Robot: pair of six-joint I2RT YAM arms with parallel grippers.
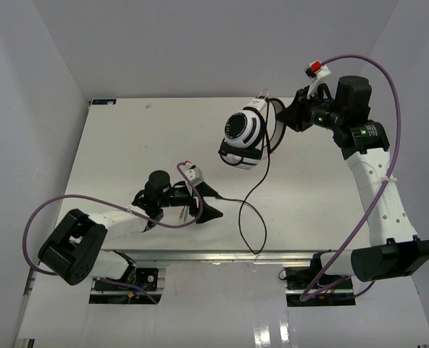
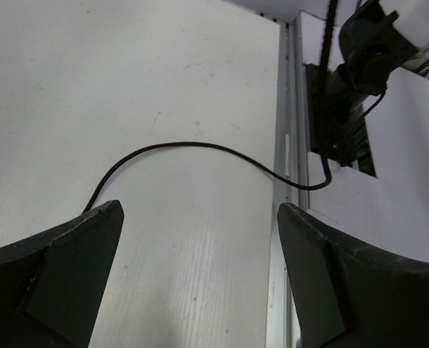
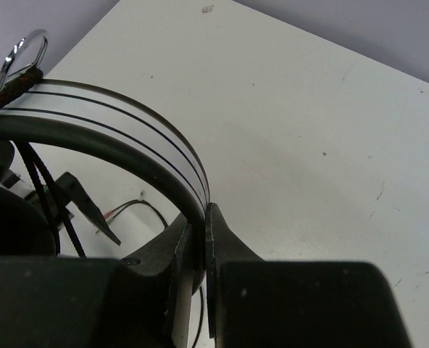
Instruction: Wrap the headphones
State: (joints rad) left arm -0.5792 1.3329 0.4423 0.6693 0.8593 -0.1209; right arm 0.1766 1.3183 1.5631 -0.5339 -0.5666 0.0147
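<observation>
The white headphones [image 1: 242,136] with black ear pads hang above the back right of the table. My right gripper [image 1: 293,116] is shut on their black headband [image 3: 127,156], which runs between its jaws [image 3: 201,221]. The thin black cable [image 1: 252,190] drops from the headphones, loops near the table's front edge and runs left to my left gripper [image 1: 213,203]. That gripper is open and empty, low over the table. In the left wrist view the cable [image 2: 200,146] arcs across the table ahead of the wide-open gripper [image 2: 200,217] and passes behind the left finger [image 2: 69,261].
The white table [image 1: 127,152] has walls at the left, back and right. Its metal front rail [image 2: 283,167] lies just in front of the left gripper. Purple arm cables [image 1: 388,80] loop beside both arms. Thin red and green wire ends [image 3: 107,213] lie on the table near the left gripper.
</observation>
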